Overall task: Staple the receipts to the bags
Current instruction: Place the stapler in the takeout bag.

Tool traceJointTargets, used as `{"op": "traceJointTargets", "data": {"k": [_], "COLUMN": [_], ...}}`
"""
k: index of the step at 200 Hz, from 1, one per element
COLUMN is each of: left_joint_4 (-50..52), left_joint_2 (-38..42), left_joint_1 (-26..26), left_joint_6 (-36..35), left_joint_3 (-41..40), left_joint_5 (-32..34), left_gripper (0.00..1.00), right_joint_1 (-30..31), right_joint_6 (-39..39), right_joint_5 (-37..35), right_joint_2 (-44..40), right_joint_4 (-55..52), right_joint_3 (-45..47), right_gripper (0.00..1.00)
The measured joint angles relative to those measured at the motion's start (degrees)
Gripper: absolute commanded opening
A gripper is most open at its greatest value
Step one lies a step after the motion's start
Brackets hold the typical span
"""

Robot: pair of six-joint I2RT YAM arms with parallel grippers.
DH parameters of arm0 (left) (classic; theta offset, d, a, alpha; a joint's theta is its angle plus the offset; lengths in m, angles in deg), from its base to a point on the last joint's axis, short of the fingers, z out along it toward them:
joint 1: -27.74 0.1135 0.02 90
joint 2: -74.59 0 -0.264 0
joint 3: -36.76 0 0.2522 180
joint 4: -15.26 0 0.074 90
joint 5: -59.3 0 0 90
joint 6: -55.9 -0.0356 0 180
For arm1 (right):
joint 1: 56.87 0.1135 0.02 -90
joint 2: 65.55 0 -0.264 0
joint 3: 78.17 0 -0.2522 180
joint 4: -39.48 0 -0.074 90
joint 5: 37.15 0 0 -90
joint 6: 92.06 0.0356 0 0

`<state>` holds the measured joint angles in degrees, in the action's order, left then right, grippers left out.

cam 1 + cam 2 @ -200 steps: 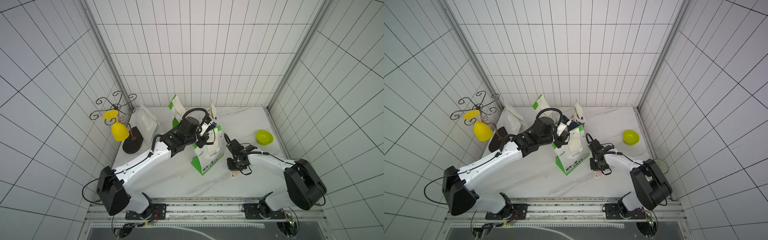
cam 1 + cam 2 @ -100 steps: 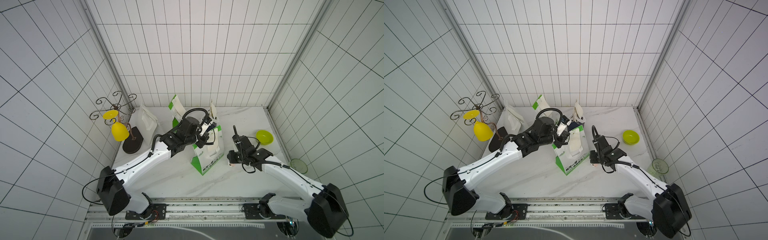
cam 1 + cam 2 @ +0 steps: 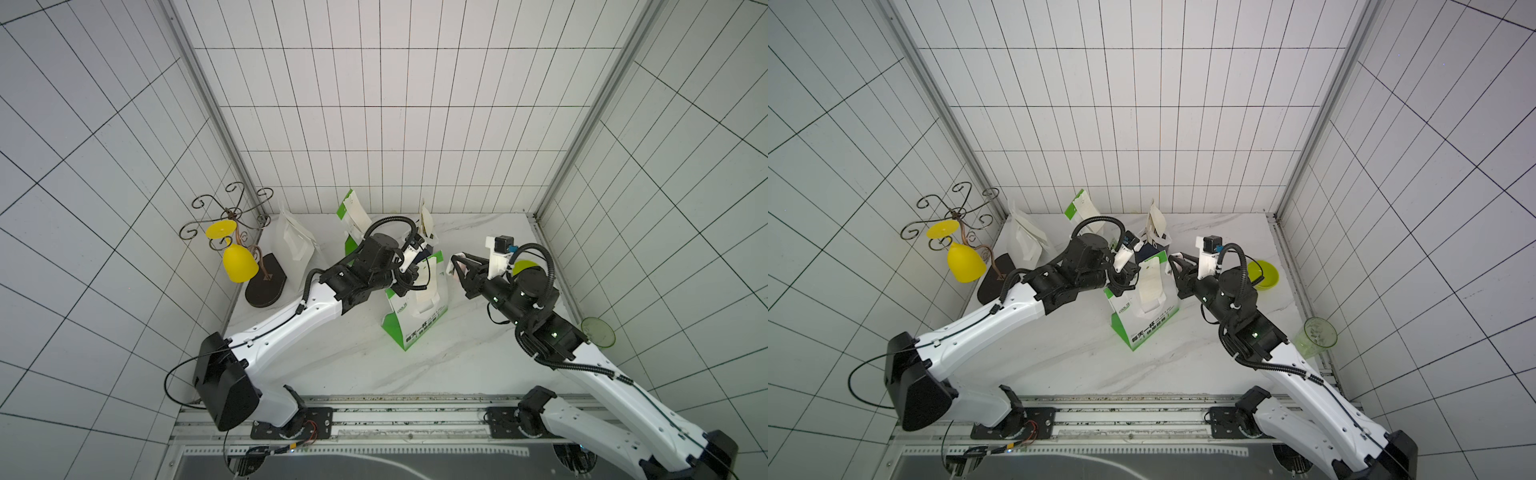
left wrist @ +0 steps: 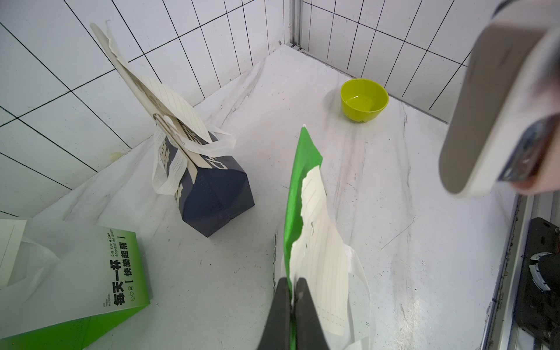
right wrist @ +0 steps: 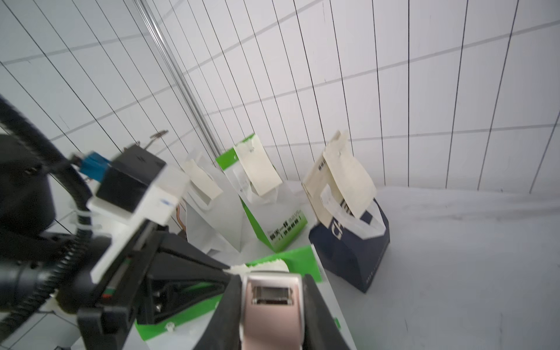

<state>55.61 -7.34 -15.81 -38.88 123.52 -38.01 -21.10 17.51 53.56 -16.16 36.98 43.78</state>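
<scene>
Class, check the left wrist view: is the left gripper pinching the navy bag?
No, the left gripper is shut on the top edge of a white-and-green bag, and the navy bag stands apart from it.

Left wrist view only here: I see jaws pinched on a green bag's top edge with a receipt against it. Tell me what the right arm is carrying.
Observer: The right wrist view shows a pink stapler clamped between the right jaws.
Operator: Report where its nose points.
Observer: At the top edge of the held bag, just short of it in that view. I cannot tell whether they touch.
Operator: Name any bag outside my view.
Observer: A plain white bag stands beside the other white-and-green bag, with a receipt at its top.
</scene>
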Motion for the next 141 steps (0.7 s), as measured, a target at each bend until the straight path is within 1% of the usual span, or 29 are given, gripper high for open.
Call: {"op": "traceJointTargets", "data": {"k": [29, 62, 98, 141], "left_joint_4": [0.0, 0.0, 0.0, 0.0], "left_joint_2": [0.0, 0.0, 0.0, 0.0], "left_joint_1": [0.0, 0.1, 0.1, 0.3], "left_joint_6": [0.0, 0.0, 0.0, 0.1], "left_joint_3": [0.0, 0.0, 0.0, 0.0], "left_joint_5": [-0.2, -0.3, -0.5, -0.5], "left_gripper": [0.0, 0.0, 0.0, 0.0], "right_joint_1": [0.3, 0.3, 0.7, 2.3], "right_joint_6": [-1.4, -2.1, -2.1, -2.8], "right_joint_5": [1.8, 4.1, 5.4, 5.2], "right_joint_2": [1.8, 7.2, 12.5, 16.9], "right_joint_4": [13.5, 23.0, 29.4, 31.9], "right_joint_3": [1.7, 2.8, 2.9, 2.9], "right_gripper": [0.0, 0.0, 0.0, 0.0]}}
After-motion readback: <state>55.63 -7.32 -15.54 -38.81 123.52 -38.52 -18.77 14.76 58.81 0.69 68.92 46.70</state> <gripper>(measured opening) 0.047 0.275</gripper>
